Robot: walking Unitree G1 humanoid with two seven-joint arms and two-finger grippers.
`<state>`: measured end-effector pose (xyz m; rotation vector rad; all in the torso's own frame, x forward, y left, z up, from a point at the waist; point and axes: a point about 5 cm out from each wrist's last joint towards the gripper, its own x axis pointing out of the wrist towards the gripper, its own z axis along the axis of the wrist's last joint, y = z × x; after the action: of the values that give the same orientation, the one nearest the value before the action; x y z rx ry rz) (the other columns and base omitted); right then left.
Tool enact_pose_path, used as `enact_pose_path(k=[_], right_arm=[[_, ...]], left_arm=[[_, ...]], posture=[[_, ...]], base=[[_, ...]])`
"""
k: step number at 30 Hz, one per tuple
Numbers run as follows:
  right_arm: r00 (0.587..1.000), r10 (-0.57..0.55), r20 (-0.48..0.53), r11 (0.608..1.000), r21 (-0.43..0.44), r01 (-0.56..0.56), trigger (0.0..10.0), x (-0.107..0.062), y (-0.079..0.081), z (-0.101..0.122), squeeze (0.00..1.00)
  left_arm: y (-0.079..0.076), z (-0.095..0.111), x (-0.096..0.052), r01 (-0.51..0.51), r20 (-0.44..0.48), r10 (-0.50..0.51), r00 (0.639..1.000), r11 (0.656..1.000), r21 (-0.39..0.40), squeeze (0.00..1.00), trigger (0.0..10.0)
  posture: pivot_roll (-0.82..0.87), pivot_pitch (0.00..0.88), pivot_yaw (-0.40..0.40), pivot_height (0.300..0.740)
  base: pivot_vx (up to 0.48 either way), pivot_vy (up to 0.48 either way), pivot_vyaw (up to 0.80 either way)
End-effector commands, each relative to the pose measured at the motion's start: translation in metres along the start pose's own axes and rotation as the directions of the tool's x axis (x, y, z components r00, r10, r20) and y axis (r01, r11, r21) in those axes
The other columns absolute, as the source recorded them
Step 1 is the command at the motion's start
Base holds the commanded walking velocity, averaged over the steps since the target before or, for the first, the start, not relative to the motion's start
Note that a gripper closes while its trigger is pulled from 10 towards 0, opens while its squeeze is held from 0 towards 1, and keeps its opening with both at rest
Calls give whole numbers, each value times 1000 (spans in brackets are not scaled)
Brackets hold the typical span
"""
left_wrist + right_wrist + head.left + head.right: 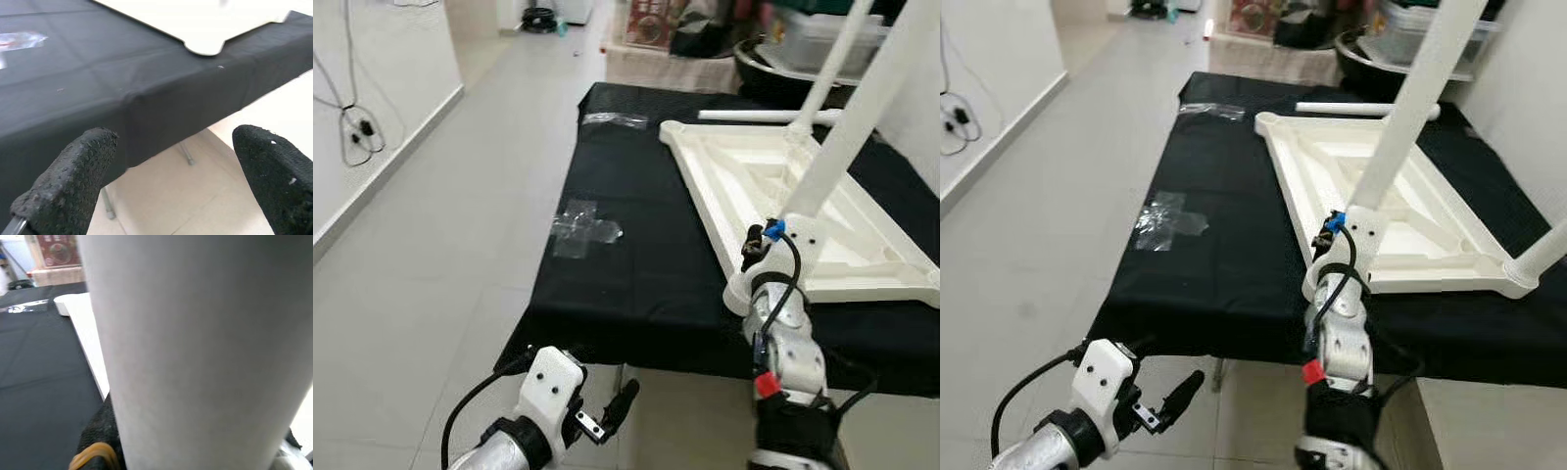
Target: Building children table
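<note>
Tabletop, white and upside down, lies on the black-draped table, its near corner reaching the cloth's front edge. Right gripper clasps a white leg standing at that corner. Left gripper hangs released in front of the table edge, over bare tile floor.

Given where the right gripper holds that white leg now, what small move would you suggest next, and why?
Probably twist the white leg further into the near corner of the tabletop: the right gripper grips its base there, and the leg already stands upright.
</note>
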<state>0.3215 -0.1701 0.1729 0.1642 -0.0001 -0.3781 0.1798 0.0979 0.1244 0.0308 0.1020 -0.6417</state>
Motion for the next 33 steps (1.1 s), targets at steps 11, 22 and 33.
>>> enact_pose_path(k=[11,22,33], right_arm=[[970,208,128,977,27,-213,10000,8,14,14,0],[673,731,112,653,170,-738,10000,10,14,21,0],[-49,988,-146,-32,115,-993,10000,-34,36,-8,0]], left_arm=[[-2,-5,-1,10,-28,-11,1000,1000,-17,0,10000],[-3,-7,-2,11,-29,-11,1000,1000,-13,0,10000],[-4,-7,-3,13,-30,-13,999,1000,-15,0,10000]], posture=[[124,91,-115,740],[129,60,-119,740],[143,68,-123,740]], base=[[0,0,0],[0,0,0],[0,0,0]])
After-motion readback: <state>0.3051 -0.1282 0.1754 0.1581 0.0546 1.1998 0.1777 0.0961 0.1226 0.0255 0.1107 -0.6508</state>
